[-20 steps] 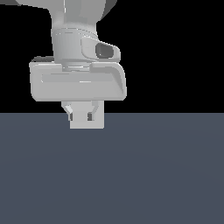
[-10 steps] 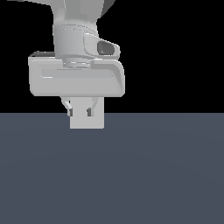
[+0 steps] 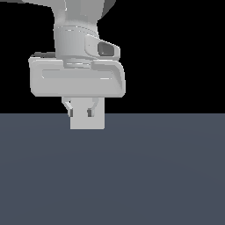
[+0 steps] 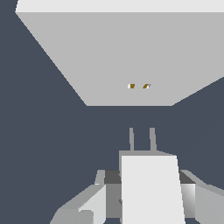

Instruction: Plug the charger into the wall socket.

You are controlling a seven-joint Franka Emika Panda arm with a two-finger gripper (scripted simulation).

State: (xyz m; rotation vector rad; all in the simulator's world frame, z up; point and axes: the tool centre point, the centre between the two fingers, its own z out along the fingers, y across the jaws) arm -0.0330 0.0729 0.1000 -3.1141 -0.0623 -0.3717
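Note:
In the wrist view my gripper (image 4: 148, 186) is shut on the charger (image 4: 151, 197), an off-white block held between the fingers (image 4: 98, 192). Its two thin prongs (image 4: 142, 139) point at the wall socket (image 4: 109, 52), a flat white plate with two tiny orange slots (image 4: 139, 86). A gap of dark floor separates prongs and plate, and the prongs line up roughly with the slots. In the exterior view the gripper (image 3: 80, 113) hangs in front of the white plate (image 3: 97, 122). There the charger cannot be told apart from the plate.
A dark grey-blue floor (image 3: 154, 176) fills the lower half of the exterior view under a black background. The arm's white hand (image 3: 77, 81) hides the plate's upper part.
The hand has risen slightly since one second ago. The white plate behind it has stayed put. The grip on the charger is unchanged.

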